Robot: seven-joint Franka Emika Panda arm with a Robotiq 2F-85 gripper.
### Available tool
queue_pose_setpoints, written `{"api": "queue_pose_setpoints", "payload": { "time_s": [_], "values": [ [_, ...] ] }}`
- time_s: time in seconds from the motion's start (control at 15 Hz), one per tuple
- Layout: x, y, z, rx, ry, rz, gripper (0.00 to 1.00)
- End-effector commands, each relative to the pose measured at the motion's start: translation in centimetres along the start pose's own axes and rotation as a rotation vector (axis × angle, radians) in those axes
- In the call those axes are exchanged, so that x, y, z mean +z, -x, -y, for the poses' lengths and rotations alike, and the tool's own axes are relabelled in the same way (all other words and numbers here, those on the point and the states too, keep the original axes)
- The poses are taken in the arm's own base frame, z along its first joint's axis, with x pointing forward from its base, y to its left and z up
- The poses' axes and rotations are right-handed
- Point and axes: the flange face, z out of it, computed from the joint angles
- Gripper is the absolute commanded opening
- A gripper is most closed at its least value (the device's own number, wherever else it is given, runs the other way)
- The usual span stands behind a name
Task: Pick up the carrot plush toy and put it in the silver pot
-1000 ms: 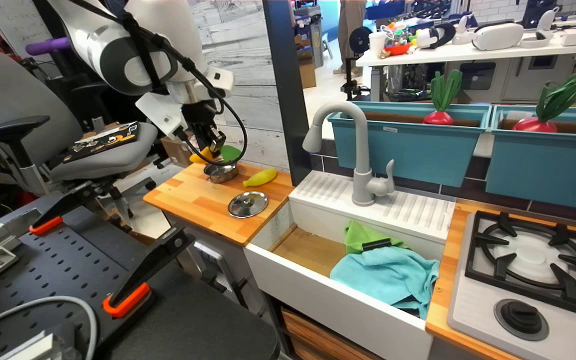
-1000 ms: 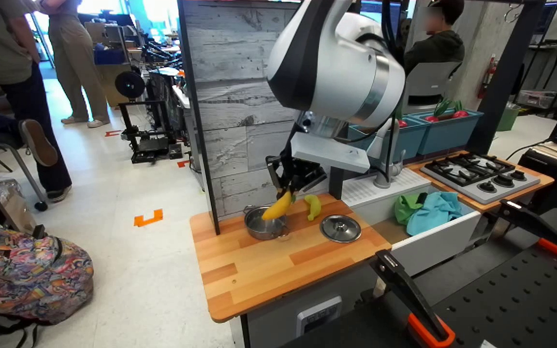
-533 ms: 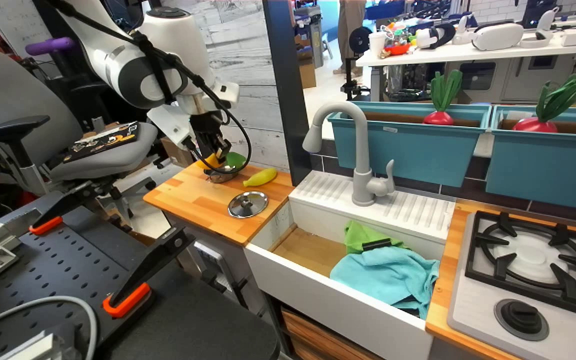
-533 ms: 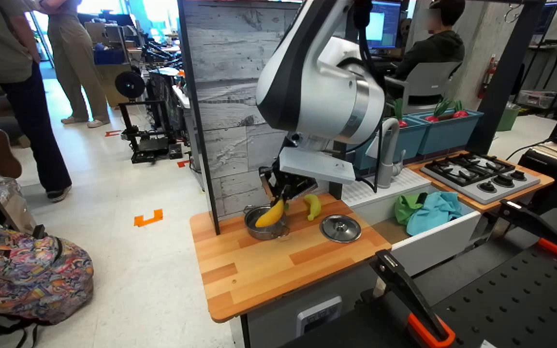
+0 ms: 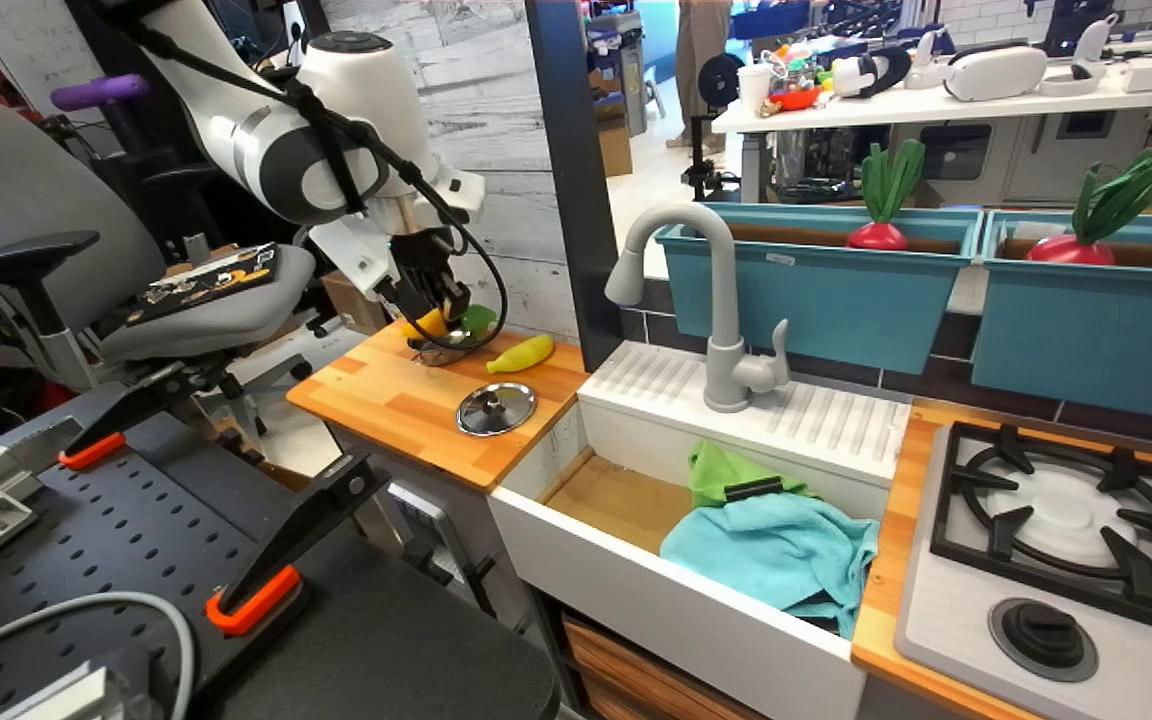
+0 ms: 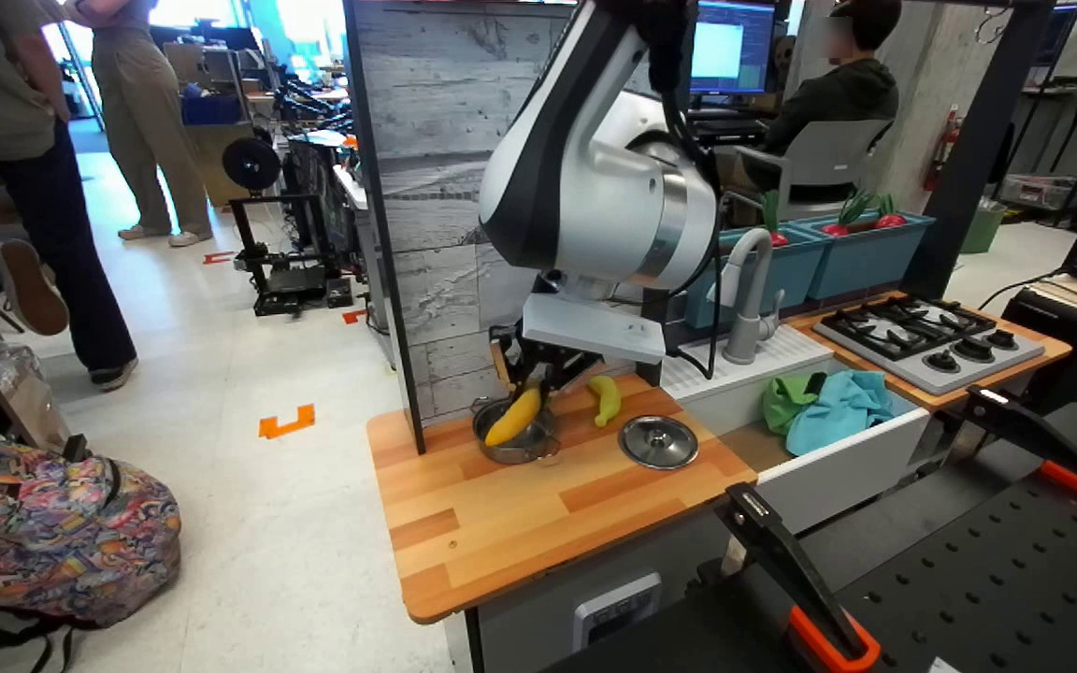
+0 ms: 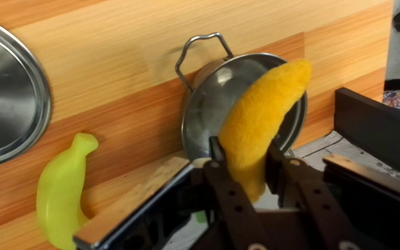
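Since a second ago the end effector (image 7: 245, 148) has sunk lower, pinched around the carrot plush toy (image 7: 266, 107), which now slants over the mouth of the silver pot (image 7: 208, 107); whether they touch, I can't tell. The lid (image 6: 658, 442) on the counter (image 6: 501, 523) hasn't budged.

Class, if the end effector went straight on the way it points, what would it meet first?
Probably the silver pot, with the gripped carrot plush toy touching before the end effector; the remaining depth is unclear.
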Motion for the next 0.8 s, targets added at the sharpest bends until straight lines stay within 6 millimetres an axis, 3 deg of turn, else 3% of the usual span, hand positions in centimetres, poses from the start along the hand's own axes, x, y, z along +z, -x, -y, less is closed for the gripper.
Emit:
{"api": "queue_pose_setpoints", "payload": {
  "time_s": [0.0,0.33,0.73],
  "values": [
    [0.7,-0.8,0.2,0.009,0.017,0.019,0.6],
    [0.3,-1.1,0.2,0.019,0.011,0.031,0.98],
    [-3.2,0.4,2.6,-0.04,-0.044,0.021,1.0]
  ]
}}
